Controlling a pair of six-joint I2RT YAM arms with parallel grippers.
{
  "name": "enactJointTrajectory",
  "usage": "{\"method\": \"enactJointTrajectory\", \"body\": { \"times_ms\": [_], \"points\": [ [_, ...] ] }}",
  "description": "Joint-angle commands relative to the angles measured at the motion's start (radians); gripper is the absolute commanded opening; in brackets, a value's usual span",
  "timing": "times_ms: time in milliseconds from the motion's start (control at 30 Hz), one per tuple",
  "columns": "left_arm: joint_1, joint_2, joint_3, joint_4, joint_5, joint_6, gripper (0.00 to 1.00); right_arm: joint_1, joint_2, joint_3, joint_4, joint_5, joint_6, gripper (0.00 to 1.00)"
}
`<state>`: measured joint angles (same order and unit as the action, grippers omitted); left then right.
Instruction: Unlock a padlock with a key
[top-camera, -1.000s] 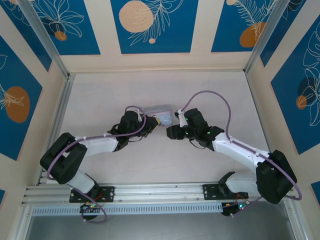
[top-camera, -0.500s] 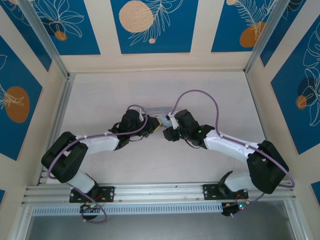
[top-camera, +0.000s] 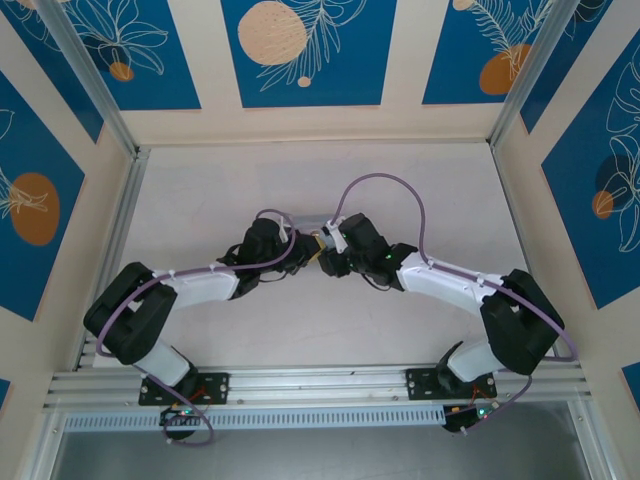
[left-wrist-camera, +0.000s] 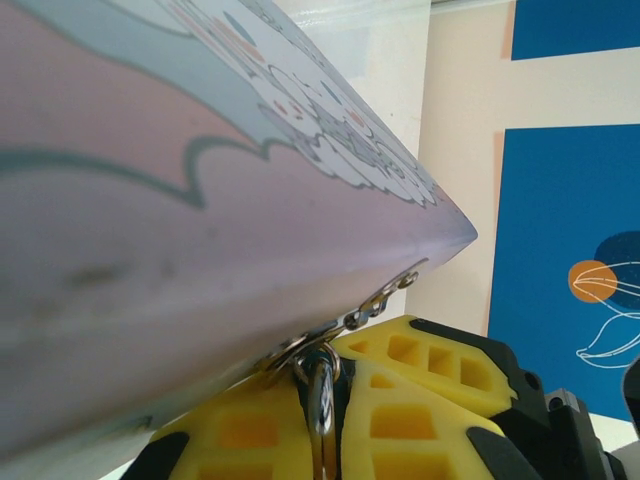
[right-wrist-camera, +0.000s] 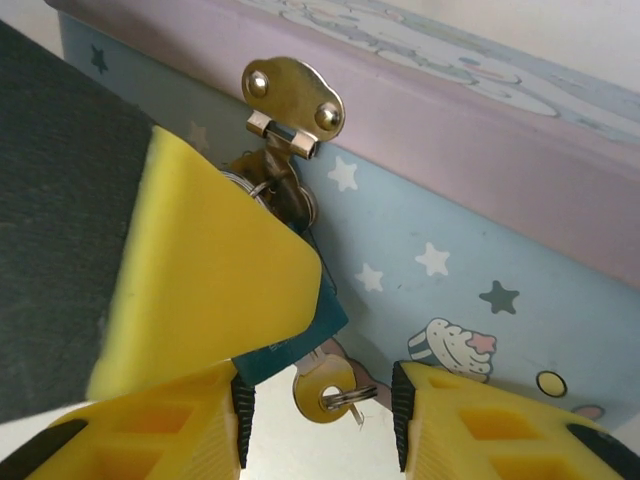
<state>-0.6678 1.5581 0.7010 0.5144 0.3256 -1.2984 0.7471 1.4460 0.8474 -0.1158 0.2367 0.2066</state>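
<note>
On the pale grey table (top-camera: 200, 190) the two arms meet in the middle. The left gripper (top-camera: 303, 247) reaches in from the left, clenched on the tiny dark bluish-metallic padlock (right-wrist-camera: 300, 335). In the right wrist view one of its broad yellow fingers (right-wrist-camera: 200, 280) covers most of the lock, leaving a bluish corner bare. The padlock hangs below the small brass hasp (right-wrist-camera: 293, 100) on the front wall of the pastel pink-and-blue cartoon tin box (right-wrist-camera: 480, 240). In the left wrist view a thin metal loop (left-wrist-camera: 318, 395) sits between the yellow fingers under the lid's edge, with the hasp, seen edge-on, beside it. The tiny dull brownish key (right-wrist-camera: 322, 388), a wire ring through its head, shows just under the padlock's lower corner; whether its blade is in the lock I cannot tell. The right gripper (right-wrist-camera: 320, 425) stands spread, its fingers either side of the key's head, neither touching it.
</note>
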Motion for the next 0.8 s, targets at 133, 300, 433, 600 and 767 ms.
{"method": "enactJointTrajectory", "body": {
  "times_ms": [133,300,433,600,767],
  "points": [
    [0.008,0.009,0.036,0.046,0.035,0.019,0.0,-0.008,0.015,0.023,0.031,0.014,-0.014,0.35],
    [0.009,0.02,0.032,0.052,0.041,0.017,0.0,-0.018,-0.004,0.027,0.03,-0.022,0.001,0.24],
    [0.009,0.03,0.028,0.062,0.042,0.013,0.0,-0.031,-0.02,0.027,0.028,-0.085,0.024,0.12],
    [0.008,0.039,0.02,0.074,0.041,0.011,0.0,-0.062,-0.051,0.015,0.036,-0.185,0.07,0.04],
    [0.01,0.04,0.015,0.063,0.031,0.026,0.0,-0.098,-0.097,-0.004,0.008,-0.264,0.096,0.33]
  ]
}}
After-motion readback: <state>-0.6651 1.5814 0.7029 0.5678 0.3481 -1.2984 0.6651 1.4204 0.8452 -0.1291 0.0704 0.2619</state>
